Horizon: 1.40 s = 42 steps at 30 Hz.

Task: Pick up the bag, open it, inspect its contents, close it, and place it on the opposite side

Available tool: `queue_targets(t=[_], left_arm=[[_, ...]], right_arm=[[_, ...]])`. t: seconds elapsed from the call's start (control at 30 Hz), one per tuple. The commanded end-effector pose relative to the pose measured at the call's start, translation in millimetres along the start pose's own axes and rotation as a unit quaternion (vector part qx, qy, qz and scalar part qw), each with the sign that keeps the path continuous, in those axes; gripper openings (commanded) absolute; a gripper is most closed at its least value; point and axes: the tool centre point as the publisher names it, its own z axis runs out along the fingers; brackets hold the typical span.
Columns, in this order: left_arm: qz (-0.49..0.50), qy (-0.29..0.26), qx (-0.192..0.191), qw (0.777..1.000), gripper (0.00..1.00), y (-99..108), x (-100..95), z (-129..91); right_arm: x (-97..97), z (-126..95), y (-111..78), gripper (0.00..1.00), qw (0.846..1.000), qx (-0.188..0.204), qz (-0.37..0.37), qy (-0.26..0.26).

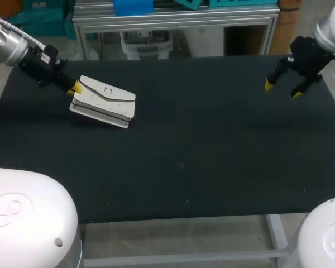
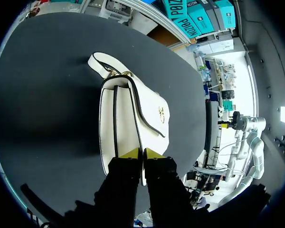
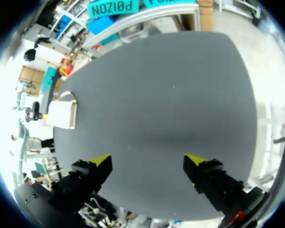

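Note:
A white handbag [image 1: 103, 100] with a flap and a small gold clasp is held in the air over the table's left rear, its left end raised so that it tilts. My left gripper [image 1: 75, 87] is at that raised end. In the left wrist view the gripper [image 2: 142, 154] is shut on the thin edge of the bag [image 2: 133, 118], near the rim of the flap. The bag's strap loop [image 2: 102, 66] hangs over the table at the end away from the gripper. My right gripper [image 1: 280, 89] hangs open above the table's right rear, holding nothing. From the right gripper [image 3: 147, 161] the bag [image 3: 61, 114] shows far off across the table.
The black table [image 1: 201, 156] fills the head view. Its front edge runs along the bottom and a metal frame [image 1: 173, 22] stands behind its rear edge. Nothing lies on the table.

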Motion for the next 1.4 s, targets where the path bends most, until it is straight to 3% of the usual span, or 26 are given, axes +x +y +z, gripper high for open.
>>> queue_targets(t=[0.03, 0.4, 0.77, 1.1, 1.4], left_arm=[[-0.001, 0.005, -0.020, 1.000, 0.00, -21.6, -21.0, -18.8], [-0.004, -0.003, -0.010, 1.000, 0.00, -59.2, -63.2, -52.4], [-0.012, -0.001, -0.002, 1.000, 0.00, -74.1, -101.7, -77.9], [-0.020, -0.005, 0.007, 1.000, 0.00, -77.5, -120.9, -94.6], [-0.021, -0.009, 0.008, 1.000, 0.00, -81.8, -127.9, -99.6]], right_arm=[[-0.8, -9.6, 12.0, 1.00, 1.000, 0.011, 0.001, -0.018], [-5.8, -8.5, 24.5, 1.00, 0.999, 0.029, -0.011, -0.033], [-5.4, -8.6, 32.0, 1.00, 0.997, 0.037, -0.010, -0.060], [-6.0, -8.5, 36.5, 1.00, 0.996, 0.040, -0.006, -0.084], [-19.0, -17.2, 48.4, 1.00, 0.993, 0.029, 0.019, -0.117]])
